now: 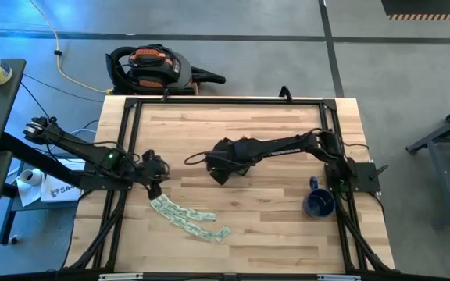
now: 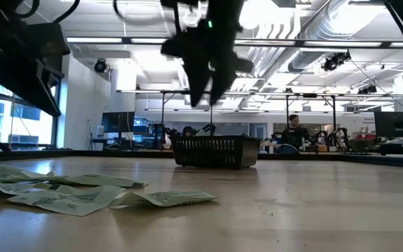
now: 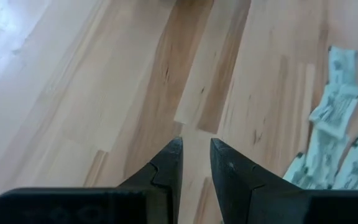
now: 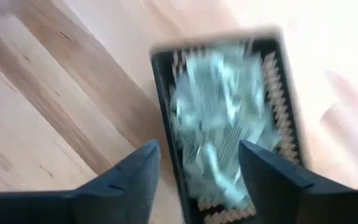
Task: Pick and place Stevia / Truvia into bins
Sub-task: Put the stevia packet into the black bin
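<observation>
A dark slatted basket (image 2: 217, 151) stands on the wooden table near its middle. In the right wrist view it (image 4: 161, 93) holds a heap of pale green and white sachets (image 4: 222, 118). My right gripper (image 4: 199, 146) hangs open above the basket (image 2: 205, 94), with nothing between its fingers. Several more sachets (image 1: 186, 215) lie flat on the table toward the near left (image 2: 68, 196). My left gripper (image 3: 196, 143) hovers over bare wood just left of that row (image 1: 156, 173). Its fingers stand a little apart, with nothing between them.
A dark blue mug (image 1: 319, 203) stands near the table's right edge, beside the right arm's base. A black frame (image 1: 131, 109) runs around the tabletop. Bare wood (image 1: 272, 226) lies between the loose sachets and the mug.
</observation>
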